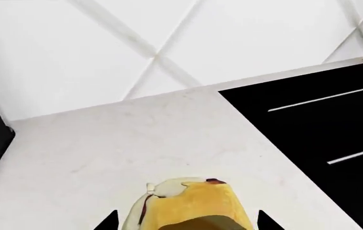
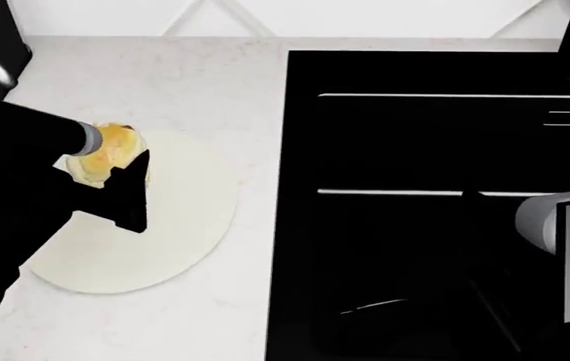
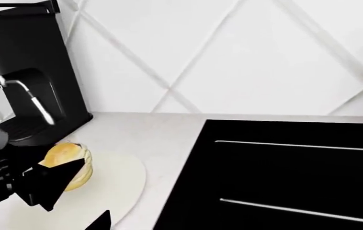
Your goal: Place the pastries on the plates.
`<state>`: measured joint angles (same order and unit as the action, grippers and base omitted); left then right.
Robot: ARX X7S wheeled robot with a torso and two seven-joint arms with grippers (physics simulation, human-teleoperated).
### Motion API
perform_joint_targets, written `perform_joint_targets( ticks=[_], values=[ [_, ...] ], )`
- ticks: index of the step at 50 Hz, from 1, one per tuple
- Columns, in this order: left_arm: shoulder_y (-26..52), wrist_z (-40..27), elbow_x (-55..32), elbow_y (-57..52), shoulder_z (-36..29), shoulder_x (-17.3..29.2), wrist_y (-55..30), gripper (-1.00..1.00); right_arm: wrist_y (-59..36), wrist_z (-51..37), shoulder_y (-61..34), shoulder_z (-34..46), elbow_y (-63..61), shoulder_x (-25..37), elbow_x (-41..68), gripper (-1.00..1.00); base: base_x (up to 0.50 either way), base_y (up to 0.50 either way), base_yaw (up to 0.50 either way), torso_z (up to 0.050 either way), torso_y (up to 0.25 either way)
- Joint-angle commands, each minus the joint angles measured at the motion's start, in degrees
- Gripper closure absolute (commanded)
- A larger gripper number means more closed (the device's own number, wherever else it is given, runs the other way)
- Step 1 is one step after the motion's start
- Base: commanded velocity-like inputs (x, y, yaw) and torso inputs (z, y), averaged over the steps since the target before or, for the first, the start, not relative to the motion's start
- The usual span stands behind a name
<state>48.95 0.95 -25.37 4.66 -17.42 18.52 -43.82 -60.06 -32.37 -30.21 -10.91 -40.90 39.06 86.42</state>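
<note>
The small pale-yellow bun (image 2: 110,147) with dark berry spots is held above the back part of a round off-white plate (image 2: 165,241). It also shows in the right wrist view (image 3: 70,160) above that plate (image 3: 118,187). My left gripper (image 1: 188,223) is closed on the bun (image 1: 188,203), holding it between its fingertips. My right gripper (image 3: 185,225) is empty over the black cooktop edge; one fingertip (image 3: 101,221) shows, set wide. The loaf and the second plate are out of view.
A black cooktop (image 2: 435,188) fills the right half of the pale counter (image 2: 195,83). A black coffee machine (image 3: 28,72) stands at the back left by the white tiled wall. My right arm (image 2: 566,248) hangs over the cooktop's right side.
</note>
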Motion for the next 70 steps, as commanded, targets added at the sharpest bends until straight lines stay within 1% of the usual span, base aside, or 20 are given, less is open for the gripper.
perform_joint_targets(
  ticks=[1,7,19,27,28,35,43,53,57,65,69,70],
  values=[
    [0.6,1.0,0.6,5.6,-2.4,-1.6,2.9,1.00,0.2,-0.3,0.1,-0.2,0.5,0.6,0.6,-1.00,0.00,0.00,0.00,0.000,0.000],
    [-0.3,0.8,0.6,5.8,-2.5,-1.5,3.2,1.00,0.5,0.6,1.1,-0.2,0.6,0.4,-0.1,-1.00,0.00,0.00,0.00,0.000,0.002],
    [0.4,0.4,1.7,7.6,-3.9,-1.9,3.4,1.00,0.8,1.3,2.0,-0.2,0.3,0.6,-0.8,-1.00,0.00,0.00,0.00,0.000,0.000],
    [0.8,-0.1,1.6,8.0,-3.7,-2.0,3.1,1.00,1.1,1.6,2.2,0.1,0.4,0.4,-1.5,-1.00,0.00,0.00,0.00,0.000,0.000],
    [0.8,-0.1,1.6,7.9,-3.7,-1.9,3.1,-1.00,1.1,1.6,2.2,0.2,0.4,0.3,-1.6,-1.00,0.00,0.00,0.00,0.000,0.000],
    [1.2,-0.6,0.8,6.3,-2.8,-1.4,2.1,-1.00,1.2,1.7,2.1,0.6,0.8,0.2,-1.8,-1.00,0.00,0.00,0.00,0.000,0.000],
    [1.0,-1.8,-0.1,1.6,-2.2,-0.5,-0.1,-1.00,1.3,1.6,1.7,1.0,0.9,0.2,-1.7,-1.00,0.00,0.00,0.00,0.000,0.000],
    [1.3,-3.6,-3.3,-6.2,0.9,1.2,-4.2,-1.00,1.4,1.6,1.3,1.4,1.1,0.4,-1.8,-1.00,0.00,0.00,0.00,0.000,0.000],
    [1.2,-4.5,-4.9,-11.1,2.2,2.1,-6.3,-1.00,1.6,1.8,1.5,1.3,1.2,0.4,-2.2,-1.00,0.00,0.00,0.00,0.000,0.000],
    [0.4,-5.9,-7.2,-17.7,4.4,4.1,-9.5,-1.00,1.2,0.3,-0.8,2.0,1.7,0.9,-0.9,-1.00,0.00,0.00,0.00,0.000,0.000],
    [1.0,-6.5,-9.2,-20.8,6.6,5.8,-12.4,-1.00,0.4,0.0,-4.8,3.5,2.6,1.5,-1.5,-1.00,0.00,0.00,0.00,0.000,0.000],
    [1.7,-6.6,-10.1,-21.4,7.3,6.0,-13.5,-1.00,-1.1,-0.8,-6.2,5.1,2.9,2.1,-1.8,-1.00,0.00,0.00,0.00,0.000,0.000]
  ],
)
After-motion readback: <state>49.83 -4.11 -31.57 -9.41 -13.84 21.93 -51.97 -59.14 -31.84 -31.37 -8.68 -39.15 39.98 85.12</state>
